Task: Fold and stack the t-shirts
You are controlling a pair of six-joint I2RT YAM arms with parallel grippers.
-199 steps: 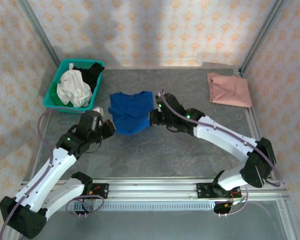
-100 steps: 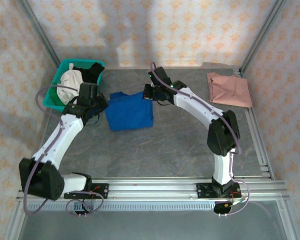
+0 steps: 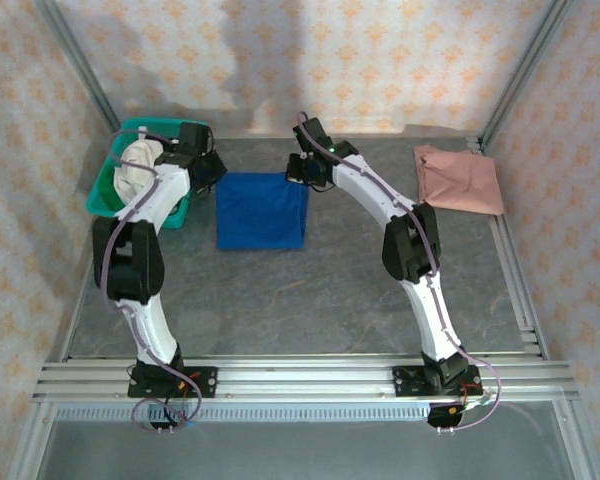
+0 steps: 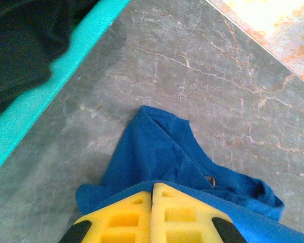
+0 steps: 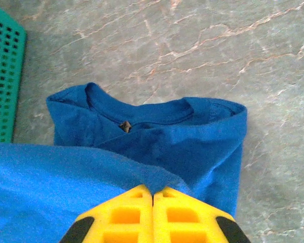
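the blue shirt lies mid-table as a near-square fold, slightly wider 9-to-3, smooth on top with no print showing. from the right wrist, the held layer hangs over the collar end, which lies flat on the table. the left gripper at the shirt's 11 o'clock corner and the right gripper at its 1 o'clock corner each have fingers pressed together, pinching that far edge. the cloth runs toward 6 o'clock from both. the folded pink shirt sits at 2 o'clock, nearer the right arm, and the basket is at 10 o'clock.
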